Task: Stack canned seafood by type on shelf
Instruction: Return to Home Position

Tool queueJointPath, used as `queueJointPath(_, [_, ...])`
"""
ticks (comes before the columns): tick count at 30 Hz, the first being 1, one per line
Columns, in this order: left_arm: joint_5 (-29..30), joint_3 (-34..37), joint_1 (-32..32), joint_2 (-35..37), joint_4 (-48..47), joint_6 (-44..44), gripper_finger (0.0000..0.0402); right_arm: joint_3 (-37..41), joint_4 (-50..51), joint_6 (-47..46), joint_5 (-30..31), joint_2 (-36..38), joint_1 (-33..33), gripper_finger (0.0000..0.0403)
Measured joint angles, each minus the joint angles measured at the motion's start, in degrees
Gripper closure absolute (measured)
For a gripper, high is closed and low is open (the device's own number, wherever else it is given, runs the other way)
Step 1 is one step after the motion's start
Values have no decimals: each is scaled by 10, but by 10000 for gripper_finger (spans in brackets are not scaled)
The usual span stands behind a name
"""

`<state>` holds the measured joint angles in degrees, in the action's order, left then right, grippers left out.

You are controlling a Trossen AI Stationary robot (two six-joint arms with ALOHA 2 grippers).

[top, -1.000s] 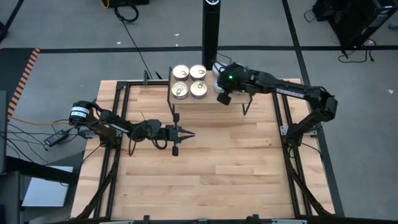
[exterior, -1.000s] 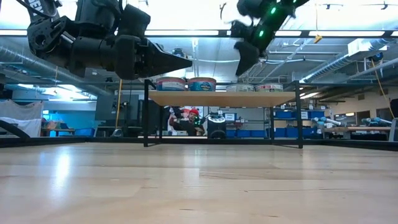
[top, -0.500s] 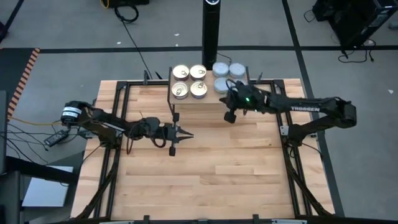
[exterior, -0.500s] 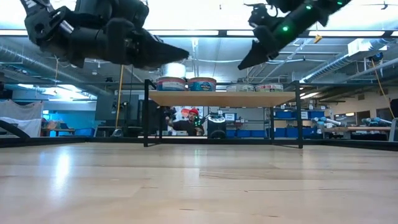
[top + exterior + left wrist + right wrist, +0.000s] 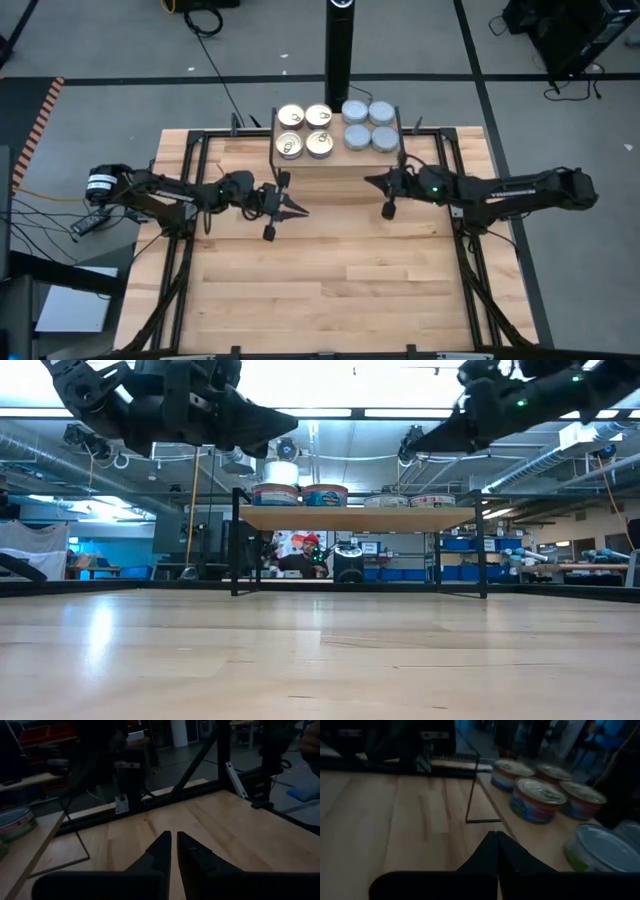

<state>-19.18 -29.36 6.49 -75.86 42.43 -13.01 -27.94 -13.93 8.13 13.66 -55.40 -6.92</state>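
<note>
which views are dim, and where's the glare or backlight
High view: evenly lit, with the gold lids shining on the shelf. Low view: bright ceiling lights behind turn the left gripper and right gripper into silhouettes. Left wrist view and right wrist view: both dim; the right one catches a faint sheen on a blue-grey lid.

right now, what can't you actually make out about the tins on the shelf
- Label wording on the tins: too small to read in the high and low views.
- Back-row tins: hidden behind the front row in the low view.
- One blue-grey tin: cut off by the right wrist picture's edge.
</note>
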Motion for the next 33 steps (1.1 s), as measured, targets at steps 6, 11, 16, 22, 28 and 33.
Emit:
queueJointPath(6, [0, 0, 17, 4, 1, -6, 368, 43, -2, -20, 1, 73, 16, 400])
queueJointPath(11, [3, 0, 24, 10, -4, -14, 368, 92, -10, -11, -47, 133, 19, 400])
queueJointPath(16, [8, 8, 26, 32, -5, -19, 368, 134, -11, -11, -79, 207, 12, 400])
queueJointPath(22, [15, 44, 42, 92, -8, -18, 368, 176, -10, -6, -97, 297, 11, 400])
queueJointPath(28, [36, 87, 50, 165, -16, -14, 368, 194, 18, -11, -111, 359, 7, 400])
queueJointPath(33, [79, 129, 50, 228, -19, -1, 368, 194, 48, -19, -110, 382, 1, 400])
